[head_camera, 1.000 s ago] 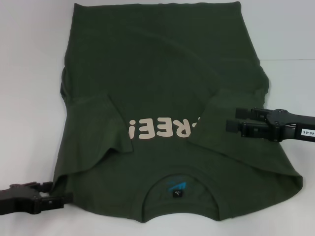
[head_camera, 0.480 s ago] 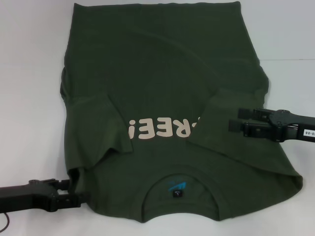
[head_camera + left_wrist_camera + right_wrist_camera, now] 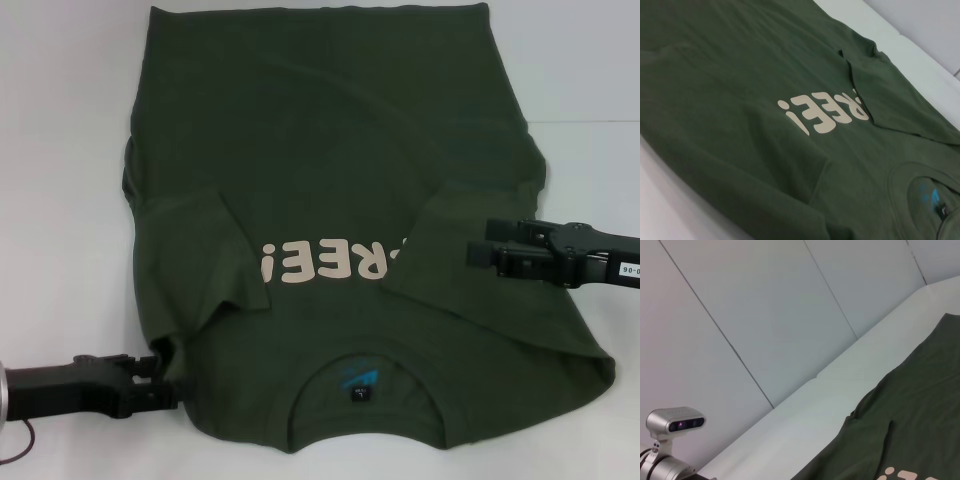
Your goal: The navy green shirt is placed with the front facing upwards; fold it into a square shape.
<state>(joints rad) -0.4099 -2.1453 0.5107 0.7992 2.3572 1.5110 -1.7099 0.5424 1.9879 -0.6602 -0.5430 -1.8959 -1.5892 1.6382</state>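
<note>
While the navy green shirt (image 3: 330, 230) lies spread front-up on the white table (image 3: 60, 150), collar nearest the robot, the left gripper (image 3: 160, 375) sits at the near left corner, its dark fingers open at the shirt's edge by the shoulder — a small pucker of cloth shows there. Just beyond, both sleeves are folded in over the chest, the right one covering the start of the cream lettering (image 3: 325, 262). Over on the right, the right gripper (image 3: 480, 242) hovers above that folded sleeve, fingers parted, gripping nothing. Farther off, the hem reaches the table's far edge. Compared with a second ago, the left gripper has slid inward and up to the shirt's corner; the right one has drifted slightly outward.
</note>
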